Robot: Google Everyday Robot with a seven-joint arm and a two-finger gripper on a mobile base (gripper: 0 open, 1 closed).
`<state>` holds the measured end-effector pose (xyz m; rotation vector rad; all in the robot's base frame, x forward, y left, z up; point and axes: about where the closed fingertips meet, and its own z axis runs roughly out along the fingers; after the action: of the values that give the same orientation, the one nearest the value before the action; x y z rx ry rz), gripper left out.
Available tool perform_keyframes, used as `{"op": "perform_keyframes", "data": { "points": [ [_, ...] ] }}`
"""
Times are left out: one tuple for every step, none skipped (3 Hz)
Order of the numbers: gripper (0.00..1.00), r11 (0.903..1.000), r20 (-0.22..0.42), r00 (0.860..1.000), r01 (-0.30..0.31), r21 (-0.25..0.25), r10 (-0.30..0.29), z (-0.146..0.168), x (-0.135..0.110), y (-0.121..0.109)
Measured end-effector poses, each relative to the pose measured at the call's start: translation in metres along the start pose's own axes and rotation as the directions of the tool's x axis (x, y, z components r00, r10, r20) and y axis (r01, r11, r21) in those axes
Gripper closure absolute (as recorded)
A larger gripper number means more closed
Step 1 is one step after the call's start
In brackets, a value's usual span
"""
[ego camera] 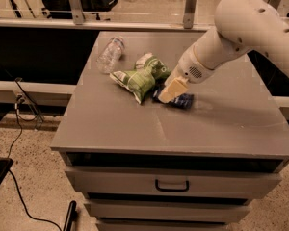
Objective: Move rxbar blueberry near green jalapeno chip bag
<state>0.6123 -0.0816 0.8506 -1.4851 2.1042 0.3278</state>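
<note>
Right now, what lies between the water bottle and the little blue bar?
In the camera view, the green jalapeno chip bag lies between water bottle and rxbar blueberry; the gripper sits at the bar's bag-side end.

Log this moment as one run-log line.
gripper: at rxbar blueberry | bar: flat on cabinet top, beside green jalapeno chip bag | water bottle: lying back left

A robot lab, it seems: grey drawer cabinet (221, 129), speckled floor (38, 177) with cable (27, 99), metal railing (135, 25), gripper (171, 91) low over the cabinet.
</note>
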Motion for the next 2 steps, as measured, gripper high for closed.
{"op": "perform_keyframes", "data": {
  "points": [
    [0.0,1.0,-0.003,1.0,0.007,0.0,-0.007,0.0006,-0.0012,0.006],
    [0.0,1.0,-0.003,1.0,0.007,0.0,-0.007,0.0006,-0.001,0.0062]
  ]
}}
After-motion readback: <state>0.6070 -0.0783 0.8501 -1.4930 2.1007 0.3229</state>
